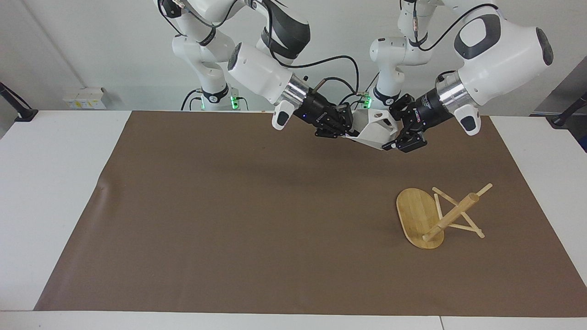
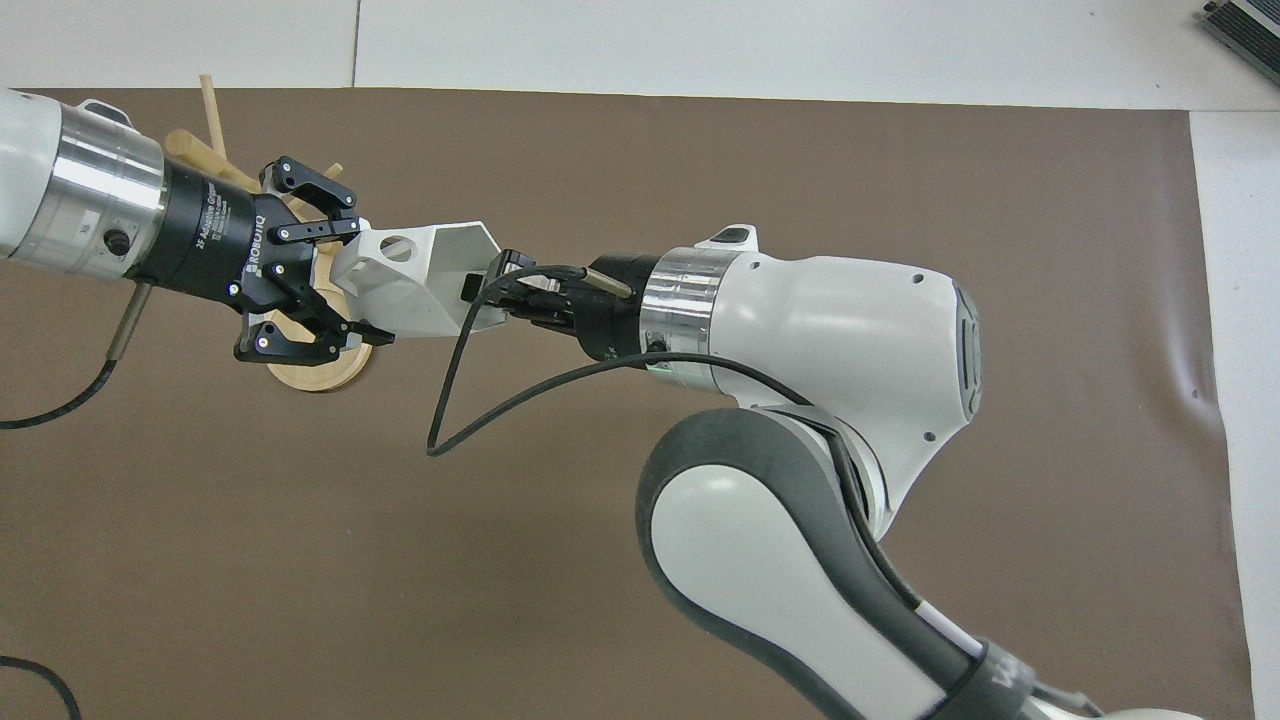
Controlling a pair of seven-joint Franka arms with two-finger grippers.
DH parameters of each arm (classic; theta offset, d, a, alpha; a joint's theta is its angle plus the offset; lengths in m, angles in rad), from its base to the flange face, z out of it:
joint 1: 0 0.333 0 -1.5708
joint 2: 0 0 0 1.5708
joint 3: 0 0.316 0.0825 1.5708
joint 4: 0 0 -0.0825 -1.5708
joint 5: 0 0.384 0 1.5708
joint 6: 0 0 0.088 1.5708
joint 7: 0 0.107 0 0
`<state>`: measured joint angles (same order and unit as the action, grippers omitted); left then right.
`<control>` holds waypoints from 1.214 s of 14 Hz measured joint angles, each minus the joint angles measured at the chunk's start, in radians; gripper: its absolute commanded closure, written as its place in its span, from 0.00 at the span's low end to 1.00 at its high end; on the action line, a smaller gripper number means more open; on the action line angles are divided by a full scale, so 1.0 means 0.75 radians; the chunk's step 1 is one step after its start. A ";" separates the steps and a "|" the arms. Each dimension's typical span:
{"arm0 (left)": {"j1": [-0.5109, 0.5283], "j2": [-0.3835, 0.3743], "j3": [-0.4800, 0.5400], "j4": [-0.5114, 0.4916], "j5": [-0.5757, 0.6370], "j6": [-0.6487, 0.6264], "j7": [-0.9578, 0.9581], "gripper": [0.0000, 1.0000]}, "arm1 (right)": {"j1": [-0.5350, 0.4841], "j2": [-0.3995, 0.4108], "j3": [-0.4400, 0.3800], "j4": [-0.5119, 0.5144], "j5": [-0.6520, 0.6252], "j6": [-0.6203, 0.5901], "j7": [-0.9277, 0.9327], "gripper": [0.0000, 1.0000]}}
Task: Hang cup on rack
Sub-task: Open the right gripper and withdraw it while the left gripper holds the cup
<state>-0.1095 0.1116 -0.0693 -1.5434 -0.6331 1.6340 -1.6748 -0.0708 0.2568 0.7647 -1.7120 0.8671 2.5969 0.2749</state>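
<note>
Cup point(image 1: 373, 130) is up in the air between both hands, over the brown mat point(image 1: 229, 220) at the robots' edge of the desk point(image 1: 46, 183). Left hand point(image 1: 398, 133) is clamped on the handle end, the round hole showing just past its fingers point(image 2: 340, 228). Right hand point(image 1: 345, 130) grips the rim end, fingers closed on the cup wall. Rack point(image 1: 438, 215) stands upright on the mat, toward the left arm's end, farther from the robots than the cup and well apart from it. Its oval base lies flat, the post points up, pegs point outward. Seen from overhead, the left hand covers part of the rack.
</note>
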 measured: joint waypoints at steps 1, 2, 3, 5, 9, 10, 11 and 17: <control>0.001 -0.006 0.001 -0.002 0.000 -0.001 -0.001 1.00 | -0.001 0.000 -0.001 0.000 0.000 0.003 0.009 0.40; 0.002 -0.011 0.002 -0.005 0.000 -0.001 -0.001 1.00 | -0.001 0.001 -0.002 0.000 0.000 0.004 0.013 0.33; 0.003 -0.017 0.003 -0.008 0.000 -0.002 -0.002 1.00 | -0.001 0.001 -0.003 0.000 0.000 0.005 0.014 0.25; 0.004 -0.025 0.003 -0.015 0.000 -0.005 -0.002 1.00 | -0.002 0.003 -0.007 -0.002 0.000 0.006 0.014 0.06; 0.009 -0.045 0.003 -0.062 0.001 0.000 -0.012 1.00 | -0.004 0.008 -0.013 -0.011 0.000 0.010 0.014 0.00; 0.012 -0.053 0.004 -0.085 0.001 0.020 -0.025 1.00 | -0.004 0.009 -0.015 -0.014 0.000 0.010 0.014 0.00; 0.014 -0.063 0.004 -0.113 0.004 0.061 -0.047 1.00 | -0.004 0.009 -0.015 -0.016 0.000 0.011 0.014 0.00; 0.015 -0.103 0.008 -0.259 0.077 0.299 -0.247 1.00 | -0.019 0.009 -0.065 -0.033 -0.011 0.017 -0.008 0.00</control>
<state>-0.0982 0.0346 -0.0634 -1.7373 -0.5755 1.8586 -1.8599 -0.0848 0.2636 0.7163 -1.7370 0.8587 2.6093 0.2692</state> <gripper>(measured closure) 0.308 0.000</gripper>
